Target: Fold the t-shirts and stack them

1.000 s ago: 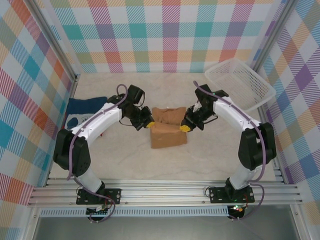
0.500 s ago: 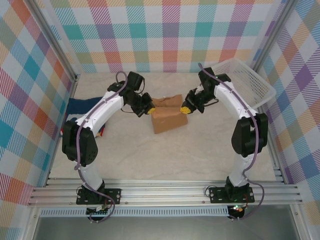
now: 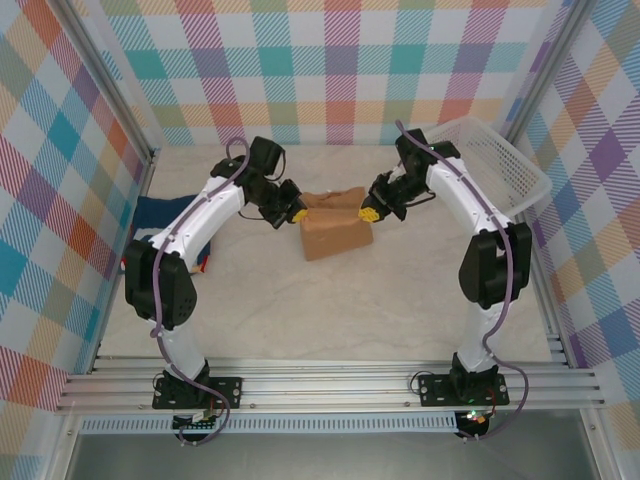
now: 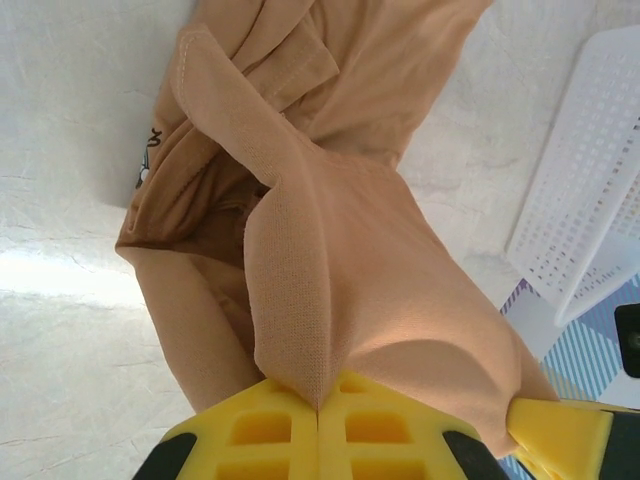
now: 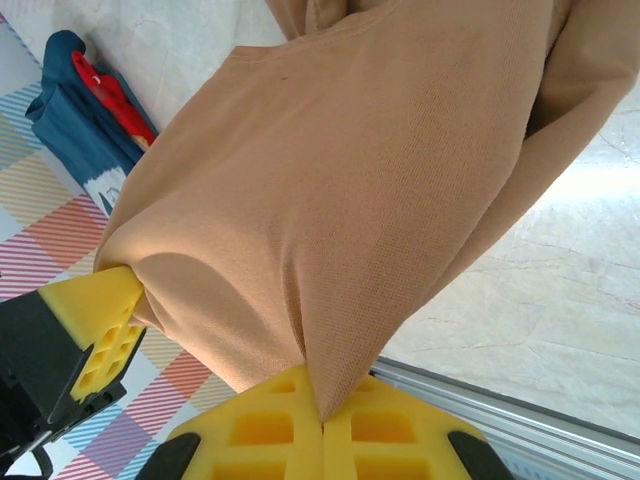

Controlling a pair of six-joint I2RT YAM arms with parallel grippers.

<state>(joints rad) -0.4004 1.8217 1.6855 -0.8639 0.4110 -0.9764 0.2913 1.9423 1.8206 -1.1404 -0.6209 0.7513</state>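
The tan-orange t-shirt (image 3: 335, 238) sits as a partly folded bundle in the middle of the tabletop (image 3: 300, 320), toward its far side. The lower part of the bundle rests on the surface. Another part is drawn up into a ridge between the two arms.

The left gripper (image 3: 297, 213) has the left end of that ridge. In the left wrist view its yellow jaws are pressed fully together on a pinched fold of the tan fabric (image 4: 350, 230), which fans out away from the left gripper (image 4: 318, 405) toward the tabletop below.

The right gripper (image 3: 368, 213) has the right end of the ridge. In the right wrist view its jaws are likewise closed tight on a pleat of the same t-shirt (image 5: 350, 200), and the cloth spreads away from the right gripper (image 5: 322, 420) in a smooth, taut sheet.

The two grippers face each other, near one another, across the bundle.

The navy blue t-shirt (image 3: 165, 212) lies at the left edge of the tabletop, well apart from the tan one and partly hidden by the left arm. The right wrist view shows a red patch on it (image 5: 80, 110).

The white mesh basket (image 3: 490, 165) stands in the far right corner.
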